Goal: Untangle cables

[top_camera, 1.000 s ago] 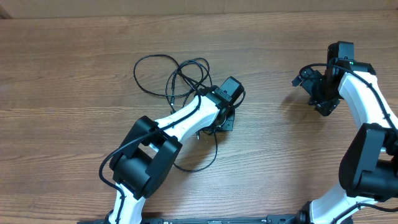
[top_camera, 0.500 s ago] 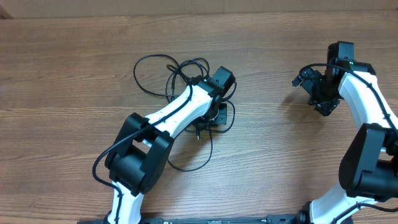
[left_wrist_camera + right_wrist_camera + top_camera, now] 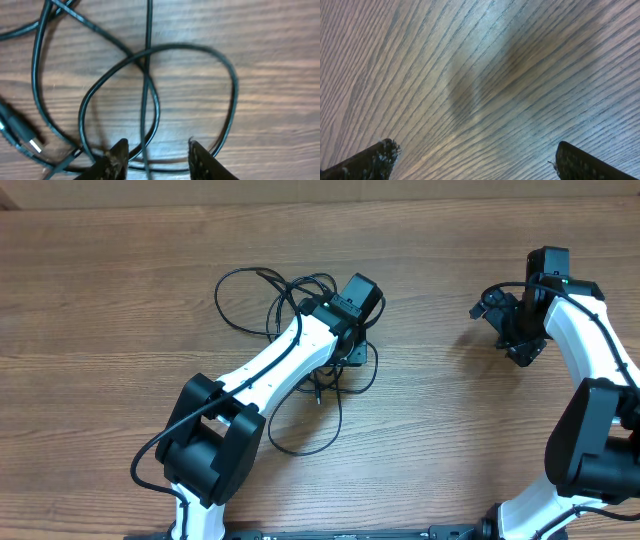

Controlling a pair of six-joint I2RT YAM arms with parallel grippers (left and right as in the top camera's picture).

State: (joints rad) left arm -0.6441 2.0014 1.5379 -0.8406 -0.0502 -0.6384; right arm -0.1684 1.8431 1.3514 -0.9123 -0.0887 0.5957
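The cables (image 3: pixel 283 298) lie as one loose tangle on the wooden table (image 3: pixel 120 380), left of the centre in the overhead view. The tangle is longer than it is wide. Its long axis goes from a round loop at the far left, through a crossing of several strands, to a bigger loop on the near side, and the left arm covers the part between them.

The left gripper (image 3: pixel 156 150) stands over the middle of the tangle, pointing down at the table. In the left wrist view one straight strand runs from the top edge to the bottom edge and passes between the two fingers (image 3: pixel 119 152). The jaws are partly apart, with a free gap on both sides of this strand, so they do not clamp it. A wide oval loop lies across the same strand and crosses it near the top. At the left edge of this view lies a small plug (image 3: pixel 27 142), and its metal end points to the lower right.

The right gripper (image 3: pixel 477 162) is well apart from the cables, on the right side of the table. Its jaws are spread wide, and only bare wood shows between them.
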